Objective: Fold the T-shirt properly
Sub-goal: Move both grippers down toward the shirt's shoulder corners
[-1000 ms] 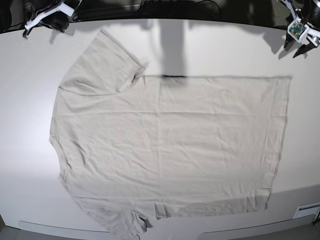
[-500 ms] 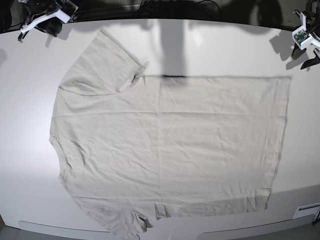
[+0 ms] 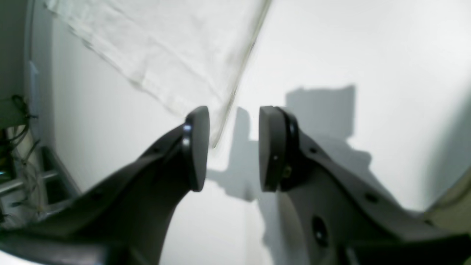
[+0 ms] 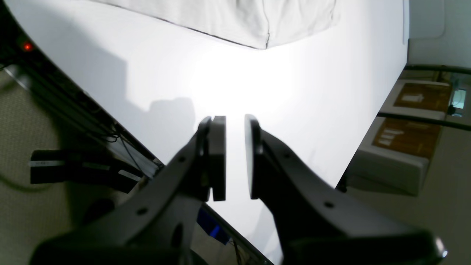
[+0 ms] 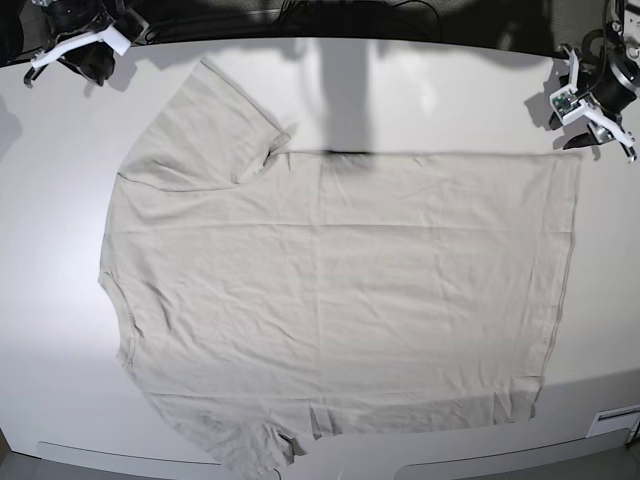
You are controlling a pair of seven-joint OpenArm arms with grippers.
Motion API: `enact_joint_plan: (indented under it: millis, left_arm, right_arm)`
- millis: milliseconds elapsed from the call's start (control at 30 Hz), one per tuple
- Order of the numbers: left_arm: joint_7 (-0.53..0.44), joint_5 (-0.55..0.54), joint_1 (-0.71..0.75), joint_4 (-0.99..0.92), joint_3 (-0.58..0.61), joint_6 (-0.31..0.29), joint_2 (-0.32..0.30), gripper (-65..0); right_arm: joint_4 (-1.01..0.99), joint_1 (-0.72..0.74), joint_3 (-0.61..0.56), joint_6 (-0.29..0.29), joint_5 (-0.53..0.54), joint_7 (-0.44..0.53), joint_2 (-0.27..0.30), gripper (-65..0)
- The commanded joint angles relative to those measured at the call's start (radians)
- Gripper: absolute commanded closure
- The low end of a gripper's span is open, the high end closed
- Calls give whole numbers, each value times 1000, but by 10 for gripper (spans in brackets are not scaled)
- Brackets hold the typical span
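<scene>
The T-shirt [image 5: 340, 290] lies flat and spread on the white surface [image 5: 60, 250]. Its hem corner sits just ahead of the left tool [image 3: 233, 147], whose pads stand apart and empty. The right tool [image 4: 234, 158] – narrow gap, gripping nothing – hovers well short of a sleeve.
</scene>
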Motion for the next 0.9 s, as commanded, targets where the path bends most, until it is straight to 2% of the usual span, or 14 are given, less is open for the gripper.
enact_joint_plan:
  millis: [0, 200, 600, 667, 800, 867]
  left_arm:
    - [-10, -6, -15, -10, 6, 11, -21, -219]
    - [10, -6, -113, -122, 75, 16, -29, -219]
    - [1, -6, -237, -289, 80, 17, -42, -214]
    - [2, -6, -236, -292, 80, 16, -42, -177]
    - [6, -10, -234, -292, 92, 14, -39, -31]
    - [26, -10, -234, -292, 117, 14, -35, 0]
  right_arm:
    - [18, -8, 3, -32, -10, 2, 8, -96]
    - [18, -8, 3, -32, -10, 2, 8, -96]
    - [18, -8, 3, -36, -10, -5, 8, -96]
    - [18, -8, 3, -37, -14, -2, 8, -96]
    - [18, -8, 3, -40, -80, -2, 8, -96]
    - [18, -8, 3, -40, -97, -2, 8, -96]
